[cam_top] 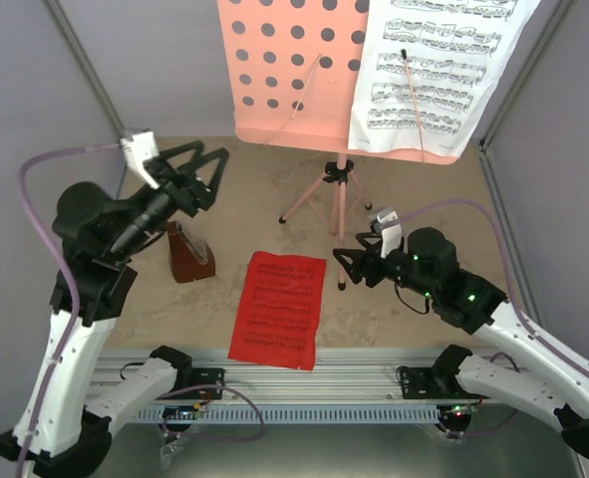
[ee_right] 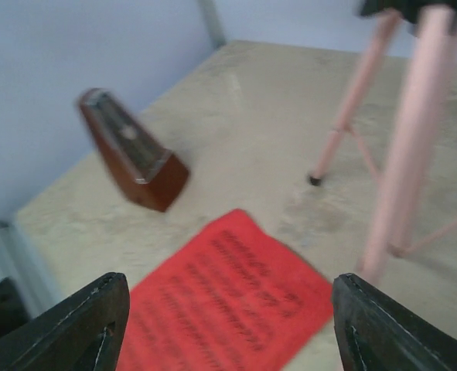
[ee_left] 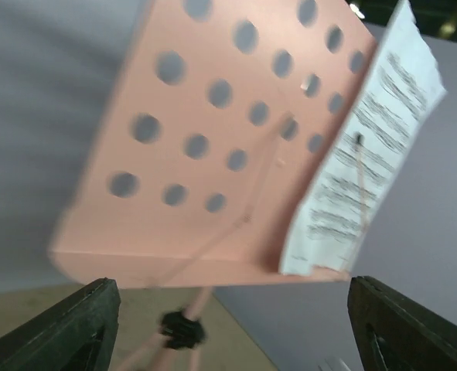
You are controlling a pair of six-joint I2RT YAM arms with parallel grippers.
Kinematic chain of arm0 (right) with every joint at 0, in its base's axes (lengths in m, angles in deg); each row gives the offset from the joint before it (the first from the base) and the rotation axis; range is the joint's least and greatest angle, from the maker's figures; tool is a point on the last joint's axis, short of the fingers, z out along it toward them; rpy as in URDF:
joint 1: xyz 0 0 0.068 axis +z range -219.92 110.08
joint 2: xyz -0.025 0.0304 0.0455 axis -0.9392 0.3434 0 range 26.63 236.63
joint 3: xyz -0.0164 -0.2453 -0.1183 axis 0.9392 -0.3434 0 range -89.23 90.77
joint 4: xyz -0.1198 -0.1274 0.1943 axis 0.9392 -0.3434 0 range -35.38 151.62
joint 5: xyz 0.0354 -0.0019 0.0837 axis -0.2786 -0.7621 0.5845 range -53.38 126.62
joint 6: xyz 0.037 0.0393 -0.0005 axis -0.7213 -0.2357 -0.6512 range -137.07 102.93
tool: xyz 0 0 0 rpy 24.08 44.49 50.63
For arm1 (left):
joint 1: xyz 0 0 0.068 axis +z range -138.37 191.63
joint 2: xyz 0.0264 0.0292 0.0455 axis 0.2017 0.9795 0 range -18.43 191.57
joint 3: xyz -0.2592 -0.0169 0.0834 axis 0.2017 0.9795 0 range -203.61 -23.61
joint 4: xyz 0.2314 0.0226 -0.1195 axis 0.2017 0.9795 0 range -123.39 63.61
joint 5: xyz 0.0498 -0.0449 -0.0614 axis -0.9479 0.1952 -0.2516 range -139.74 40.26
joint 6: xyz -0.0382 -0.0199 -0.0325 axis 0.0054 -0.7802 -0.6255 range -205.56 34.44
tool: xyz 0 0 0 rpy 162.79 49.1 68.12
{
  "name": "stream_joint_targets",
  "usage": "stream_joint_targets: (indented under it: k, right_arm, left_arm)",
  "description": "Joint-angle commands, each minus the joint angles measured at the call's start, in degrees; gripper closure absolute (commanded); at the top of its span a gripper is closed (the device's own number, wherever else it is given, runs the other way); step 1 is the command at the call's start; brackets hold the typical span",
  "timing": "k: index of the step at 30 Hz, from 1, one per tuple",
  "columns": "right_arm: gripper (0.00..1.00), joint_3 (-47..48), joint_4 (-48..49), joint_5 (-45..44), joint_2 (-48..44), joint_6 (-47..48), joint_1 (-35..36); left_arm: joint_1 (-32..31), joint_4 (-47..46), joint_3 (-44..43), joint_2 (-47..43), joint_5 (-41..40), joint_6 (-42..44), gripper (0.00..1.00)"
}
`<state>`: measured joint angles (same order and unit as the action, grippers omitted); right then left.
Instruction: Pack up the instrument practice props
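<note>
The pink music stand (cam_top: 292, 70) rises at the back of the table on its tripod legs (cam_top: 326, 199), and a white music sheet (cam_top: 436, 70) rests on the right of its hole-dotted desk. Flat on the table near the front lies a red music sheet (cam_top: 278, 309). The brown pyramid metronome (cam_top: 188, 255) stands to its left. My left gripper (cam_top: 206, 171) hangs open above the metronome, facing the stand's desk (ee_left: 213, 154) and the white sheet (ee_left: 367, 154). My right gripper (cam_top: 340, 269) is open, low beside a tripod leg (ee_right: 402, 147), to the right of the red sheet (ee_right: 228, 309).
Grey walls close in the left, back and right, with metal posts (cam_top: 85, 70) at the corners. An aluminium rail (cam_top: 304, 383) runs along the near edge between the arm bases. The metronome (ee_right: 131, 151) stands close to the left wall.
</note>
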<state>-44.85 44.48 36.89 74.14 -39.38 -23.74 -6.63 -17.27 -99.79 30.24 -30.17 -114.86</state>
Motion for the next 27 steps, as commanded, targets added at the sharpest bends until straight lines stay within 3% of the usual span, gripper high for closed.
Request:
stream_joint_targets:
  k: [1,5,12,16,27]
  right_arm:
    - [0.27,8.07,-8.60,14.85,-1.70,2.99,0.18]
    - [0.19,17.04,-11.88,14.87,-1.76,4.95,0.23]
    - [0.17,27.54,-11.40,6.28,-2.64,7.87,0.23]
    - [0.19,31.28,-11.85,-7.22,-1.35,8.65,0.23]
    - [0.21,39.16,-10.47,-22.13,3.39,14.38,0.23]
  left_arm:
    - [-10.76,4.60,-3.89,5.49,-0.29,-0.66,0.17]
    - [-19.81,6.68,-9.23,12.24,-4.41,2.23,0.17]
    - [-28.25,7.32,-19.10,23.90,-6.75,4.02,0.17]
    - [-29.20,8.84,-24.60,28.78,-10.90,3.94,0.16]
    - [-29.20,10.86,-33.43,37.02,-14.92,3.52,0.17]
